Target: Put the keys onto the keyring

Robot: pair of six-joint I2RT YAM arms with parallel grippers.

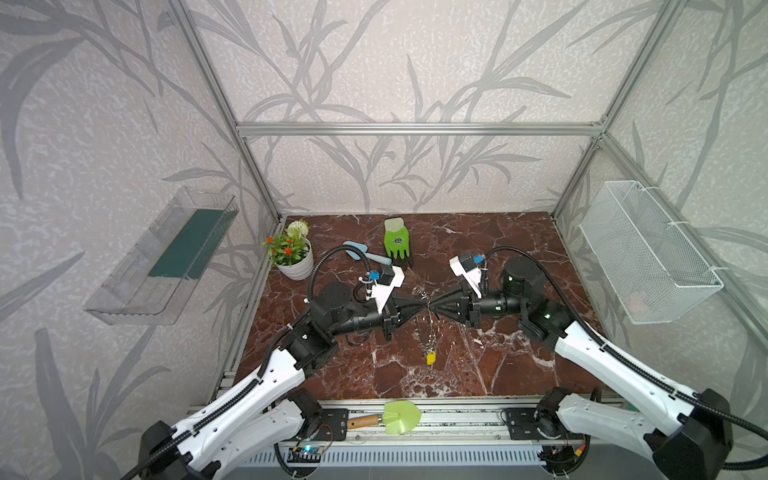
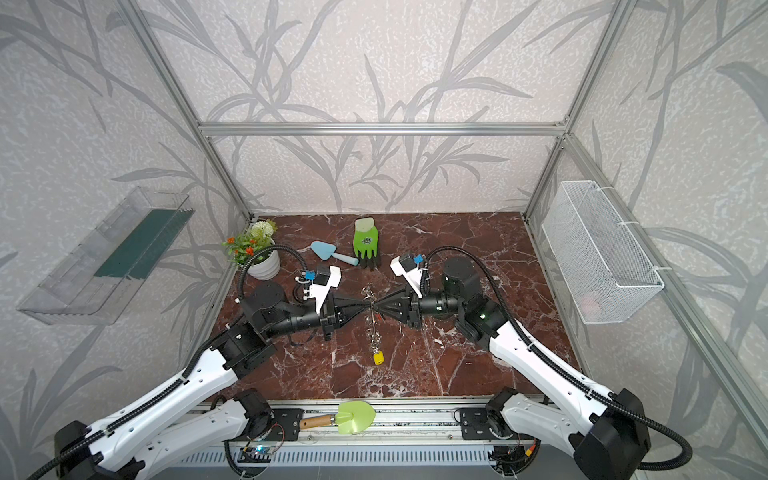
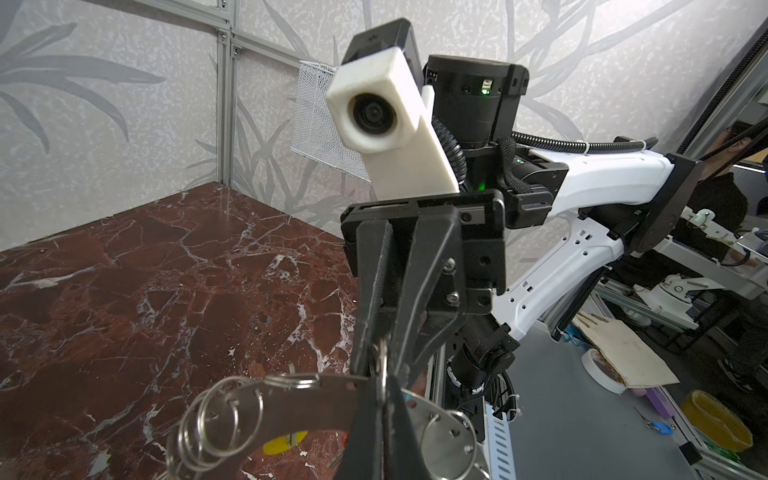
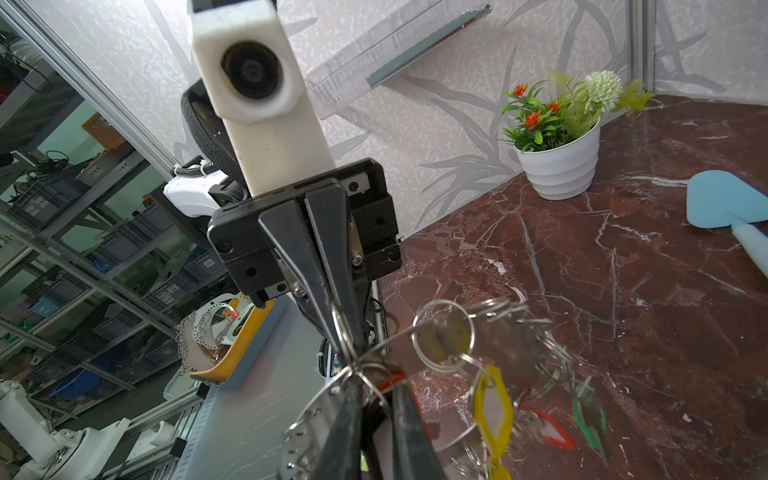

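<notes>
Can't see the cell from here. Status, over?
Left gripper shut on keyring, held aloft. Right gripper pinching a split ring at its rim. Yellow-tagged key hangs below. Blue trowel, glove well behind.

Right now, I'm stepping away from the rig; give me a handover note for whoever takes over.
Left gripper: shut on the keyring, holding it on edge above the table.
Right gripper: shut on a small split ring at the keyring's rim, facing the left.
Done: keys with yellow, red and green tags hang from the keyring.
Left to do: the pictures don't show whether the pinched ring is threaded on; check that first.
</notes>
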